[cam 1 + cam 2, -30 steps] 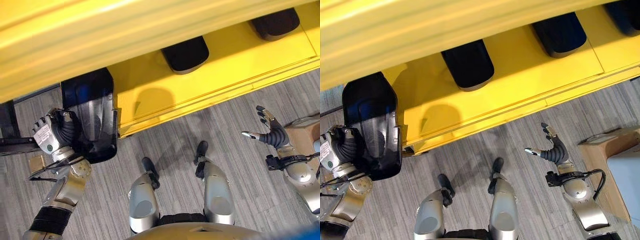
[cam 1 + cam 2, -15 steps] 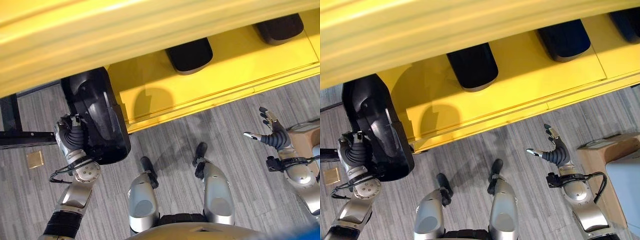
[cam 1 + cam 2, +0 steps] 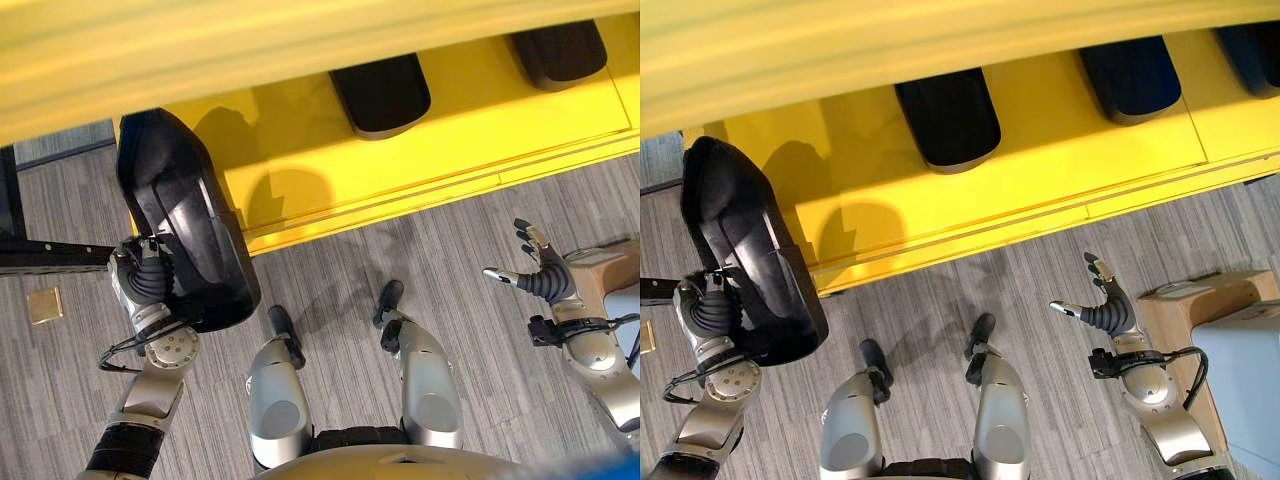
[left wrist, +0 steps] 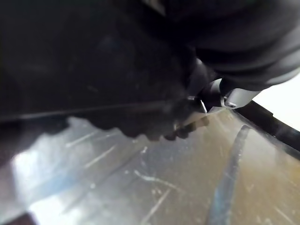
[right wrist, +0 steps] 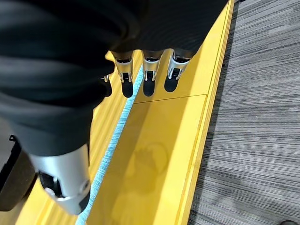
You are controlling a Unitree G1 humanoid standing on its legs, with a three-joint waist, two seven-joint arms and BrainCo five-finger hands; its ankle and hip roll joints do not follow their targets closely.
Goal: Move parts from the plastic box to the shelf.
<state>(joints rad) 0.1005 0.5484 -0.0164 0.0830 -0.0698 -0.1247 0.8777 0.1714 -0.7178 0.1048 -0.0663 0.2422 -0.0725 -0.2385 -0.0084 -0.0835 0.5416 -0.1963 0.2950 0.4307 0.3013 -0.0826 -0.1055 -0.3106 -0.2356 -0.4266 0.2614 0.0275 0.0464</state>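
Note:
A large black moulded part (image 3: 185, 235) hangs tilted at the left end of the yellow shelf (image 3: 450, 140), its upper end over the shelf's corner. My left hand (image 3: 145, 280) grips its lower left edge from the side, fingers curled onto it; the left wrist view shows the part's dark glossy surface (image 4: 93, 70) from very close. Three more black parts (image 3: 380, 95) (image 3: 560, 50) lie on the shelf further right. My right hand (image 3: 1108, 310) hangs open above the floor at the right, holding nothing; its straight fingers (image 5: 149, 77) point at the shelf's front lip (image 5: 154, 140).
A pale plastic box (image 3: 1245, 370) on a brown base stands at the right edge, close to my right arm. A black bar (image 3: 50, 255) runs along the floor at the far left, with a small brass floor plate (image 3: 45, 305) beside it. Grey carpet (image 5: 253, 117) lies before the shelf.
My left hand has swung the black part to the right and turned it, so its upper end now lies over the shelf's left corner. The right hand has barely moved.

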